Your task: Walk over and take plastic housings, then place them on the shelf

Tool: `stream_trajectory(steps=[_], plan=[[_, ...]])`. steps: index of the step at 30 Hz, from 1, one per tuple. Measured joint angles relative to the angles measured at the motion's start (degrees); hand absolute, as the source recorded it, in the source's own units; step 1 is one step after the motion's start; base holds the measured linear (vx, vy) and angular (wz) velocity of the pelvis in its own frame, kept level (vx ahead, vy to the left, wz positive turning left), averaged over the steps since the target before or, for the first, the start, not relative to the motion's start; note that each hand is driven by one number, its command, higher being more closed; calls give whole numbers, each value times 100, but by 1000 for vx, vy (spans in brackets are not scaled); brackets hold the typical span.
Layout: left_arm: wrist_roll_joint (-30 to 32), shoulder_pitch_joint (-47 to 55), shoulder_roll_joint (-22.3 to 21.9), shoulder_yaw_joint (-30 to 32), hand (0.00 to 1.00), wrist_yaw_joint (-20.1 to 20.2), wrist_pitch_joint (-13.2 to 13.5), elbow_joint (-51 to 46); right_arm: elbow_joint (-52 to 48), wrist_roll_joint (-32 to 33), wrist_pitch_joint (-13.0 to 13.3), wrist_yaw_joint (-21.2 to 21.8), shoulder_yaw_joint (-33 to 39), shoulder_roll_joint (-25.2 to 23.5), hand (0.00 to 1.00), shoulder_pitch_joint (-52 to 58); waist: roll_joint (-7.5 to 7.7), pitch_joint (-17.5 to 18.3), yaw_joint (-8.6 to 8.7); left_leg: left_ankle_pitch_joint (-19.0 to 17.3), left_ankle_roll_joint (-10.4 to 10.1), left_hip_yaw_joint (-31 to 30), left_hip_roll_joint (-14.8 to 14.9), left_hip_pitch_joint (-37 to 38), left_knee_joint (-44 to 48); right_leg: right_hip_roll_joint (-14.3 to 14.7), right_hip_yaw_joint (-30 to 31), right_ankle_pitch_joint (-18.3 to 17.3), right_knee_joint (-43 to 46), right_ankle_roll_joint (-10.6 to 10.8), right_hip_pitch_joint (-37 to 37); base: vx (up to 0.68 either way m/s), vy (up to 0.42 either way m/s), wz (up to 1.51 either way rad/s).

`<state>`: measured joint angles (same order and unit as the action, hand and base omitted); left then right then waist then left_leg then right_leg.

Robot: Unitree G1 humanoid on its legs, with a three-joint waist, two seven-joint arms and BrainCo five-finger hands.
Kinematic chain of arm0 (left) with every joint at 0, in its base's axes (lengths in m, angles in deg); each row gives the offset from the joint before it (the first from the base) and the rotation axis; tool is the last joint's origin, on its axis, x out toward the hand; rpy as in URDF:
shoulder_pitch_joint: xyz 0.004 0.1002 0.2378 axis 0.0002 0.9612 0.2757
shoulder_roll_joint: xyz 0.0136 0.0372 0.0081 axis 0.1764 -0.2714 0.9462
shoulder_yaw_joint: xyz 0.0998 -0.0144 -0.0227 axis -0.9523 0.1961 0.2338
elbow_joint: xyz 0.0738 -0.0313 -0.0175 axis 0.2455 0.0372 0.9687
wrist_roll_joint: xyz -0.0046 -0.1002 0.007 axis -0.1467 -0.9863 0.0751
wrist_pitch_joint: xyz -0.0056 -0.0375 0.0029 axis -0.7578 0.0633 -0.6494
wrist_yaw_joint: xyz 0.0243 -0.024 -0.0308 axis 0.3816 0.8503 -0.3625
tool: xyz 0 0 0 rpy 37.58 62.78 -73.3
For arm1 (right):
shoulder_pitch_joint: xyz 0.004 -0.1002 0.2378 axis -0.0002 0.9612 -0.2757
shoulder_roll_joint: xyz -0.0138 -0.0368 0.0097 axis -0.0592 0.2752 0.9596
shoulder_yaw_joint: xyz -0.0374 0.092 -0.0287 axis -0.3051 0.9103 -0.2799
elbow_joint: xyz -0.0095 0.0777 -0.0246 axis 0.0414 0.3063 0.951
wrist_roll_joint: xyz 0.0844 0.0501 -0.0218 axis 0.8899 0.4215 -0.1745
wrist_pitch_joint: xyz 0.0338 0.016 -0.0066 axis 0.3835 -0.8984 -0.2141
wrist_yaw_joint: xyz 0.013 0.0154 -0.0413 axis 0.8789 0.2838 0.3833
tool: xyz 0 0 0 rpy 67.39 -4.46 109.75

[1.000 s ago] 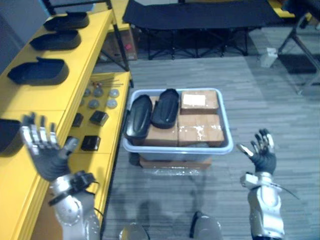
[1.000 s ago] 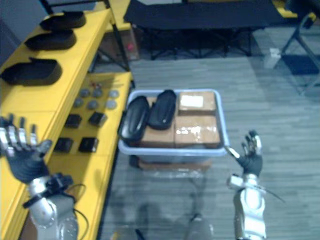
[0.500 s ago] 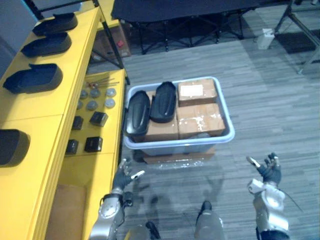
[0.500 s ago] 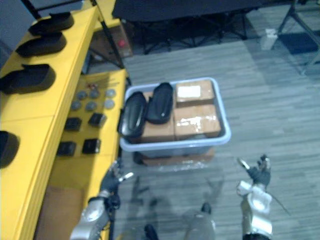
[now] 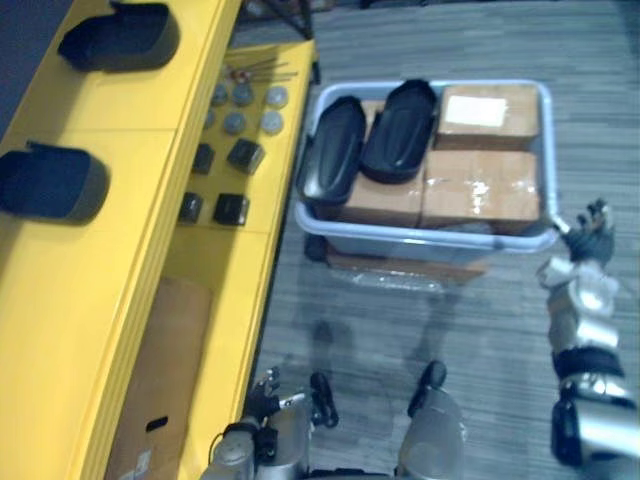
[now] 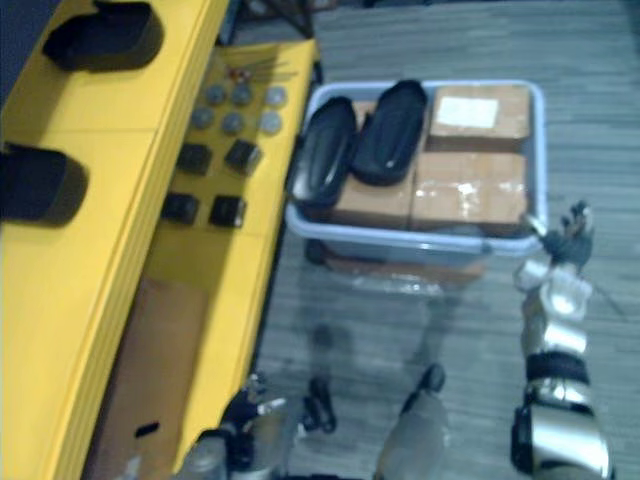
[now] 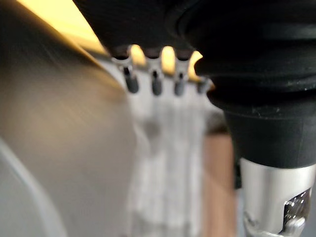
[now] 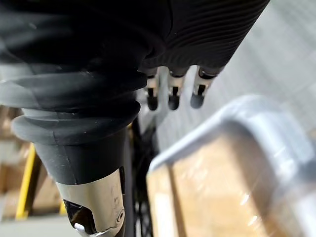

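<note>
You can see a grey floor [image 5: 600, 50] with thin stripes. A long yellow shelf [image 5: 70, 320] runs along the left, with a lower step beside it.

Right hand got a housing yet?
No, the right hand is open and empty beside the bin's near corner, and the housings lie inside on the boxes.
</note>
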<state>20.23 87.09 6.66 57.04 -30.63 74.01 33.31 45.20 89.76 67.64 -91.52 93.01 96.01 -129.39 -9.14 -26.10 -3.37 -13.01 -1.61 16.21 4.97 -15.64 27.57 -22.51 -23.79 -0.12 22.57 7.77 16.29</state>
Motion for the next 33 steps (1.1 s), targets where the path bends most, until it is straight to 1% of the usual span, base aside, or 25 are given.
stream_trajectory(steps=[2,3,5,6,8,10,12,13,16,17,19,21,24,25,26,27,29,30,32,33], plan=[[-58,-56,-44,71,0,-8,302,189,364,0,2,-45,-377,252,0,-610,-98,-13,-126,17,37,-128,-45,-263,123,-70,-94,0,91,-1,150,-67,10,29],[-74,-59,-60,101,0,-5,348,190,421,-1,1,-82,-474,302,0,-740,-120,-30,-167,28,56,-147,-56,-313,149,-88,-112,0,110,-1,179,-56,8,23],[-267,-76,-178,162,0,30,506,224,540,-23,-37,-251,-744,505,0,-1141,-235,-88,-328,18,83,-232,-66,-509,295,-129,-150,-2,194,-12,277,-52,21,18],[-271,-91,-209,208,0,44,537,236,561,-38,-56,-295,-818,556,0,-1245,-280,-105,-372,13,91,-255,-66,-555,327,-131,-156,-3,209,-14,299,-59,35,11],[-280,-146,-223,303,0,108,571,307,714,-129,-189,-397,-1051,660,0,-1595,-369,-168,-493,12,94,-317,-71,-689,424,-154,-173,-8,276,-22,391,-53,35,8],[-278,-184,-176,422,0,172,579,526,780,-133,-335,-499,-1231,698,0,-1709,-390,-175,-574,10,96,-363,-65,-785,482,-155,-185,-16,315,-34,461,-49,29,4],[-276,-183,-152,429,0,203,517,1069,804,-144,-468,-614,-1358,732,0,-1844,-388,-177,-603,0,113,-399,-66,-920,543,-170,-206,-19,358,-40,569,-43,43,6],[-428,-168,-196,448,0,220,478,1273,895,-173,-531,-672,-1387,790,0,-1911,-394,-173,-629,-8,125,-438,-67,-998,601,-188,-247,-31,392,-56,604,-32,52,11],[-495,-151,-169,237,0,296,303,1535,1186,-272,-834,-1008,-1502,983,0,-2169,-398,-171,-873,-16,137,-486,-73,-1117,701,-228,-294,-58,487,-90,684,-39,57,8],[-502,-134,-168,220,0,302,302,1538,1209,-273,-887,-1036,-1554,984,0,-2237,-403,-167,-884,-20,143,-509,-79,-1148,718,-236,-306,-64,484,-93,698,-58,60,9],[-527,-121,-172,202,0,408,304,1535,1236,-250,-1016,-1228,-1659,998,0,-2409,-419,-156,-967,-31,158,-578,-82,-1310,794,-243,-350,-83,490,-103,784,-65,65,12],[-682,-120,-153,87,0,432,301,1542,1304,-232,-1116,-1288,-1662,1027,0,-2414,-449,-135,-1016,-38,170,-638,-86,-1397,814,-256,-441,-101,478,-126,782,-45,58,13],[-848,-108,-165,-17,0,479,277,1545,1417,-225,-1248,-1447,-1710,1108,0,-2424,-499,-100,-1169,-35,183,-660,-125,-1475,807,-288,-469,-91,455,-115,829,-13,59,8],[-905,-102,-193,-45,0,519,241,1579,1417,-224,-1250,-1504,-1719,1147,0,-2468,-560,-56,-1197,-28,195,-683,-156,-1527,801,-321,-513,-88,452,-109,847,31,71,17],[-941,-102,-228,-116,0,526,232,1609,1416,-219,-1250,-1515,-1788,1254,0,-2553,-657,14,-1219,-17,212,-731,-190,-1615,803,-350,-604,-73,424,-88,865,37,58,21],[-949,-102,-233,-160,0,529,226,1611,1416,-220,-1250,-1521,-1845,1318,0,-2584,-702,47,-1241,-12,219,-747,-205,-1648,801,-352,-619,-61,404,-70,878,53,55,15],[-952,-102,-272,-210,0,642,173,1636,1416,-218,-1270,-1674,-1951,1463,0,-2612,-794,116,-1401,-3,230,-752,-237,-1652,759,-364,-634,-37,366,-34,884,61,38,6],[-968,-102,-288,-225,0,669,158,1636,1415,-217,-1304,-1717,-1963,1497,0,-2637,-815,131,-1441,-2,232,-759,-251,-1651,734,-371,-645,-28,359,-19,884,64,19,6],[-1144,-89,-317,-266,0,778,84,1638,1420,-98,-1517,-1833,-2058,1585,0,-2814,-893,190,-1521,8,247,-784,-276,-1682,667,-385,-751,-26,284,-15,865,76,20,8],[-1163,-89,-328,-284,0,807,66,1639,1420,-89,-1552,-1872,-2062,1603,0,-2828,-907,201,-1546,8,247,-785,-282,-1682,656,-385,-758,-26,268,-14,861,72,25,4]])
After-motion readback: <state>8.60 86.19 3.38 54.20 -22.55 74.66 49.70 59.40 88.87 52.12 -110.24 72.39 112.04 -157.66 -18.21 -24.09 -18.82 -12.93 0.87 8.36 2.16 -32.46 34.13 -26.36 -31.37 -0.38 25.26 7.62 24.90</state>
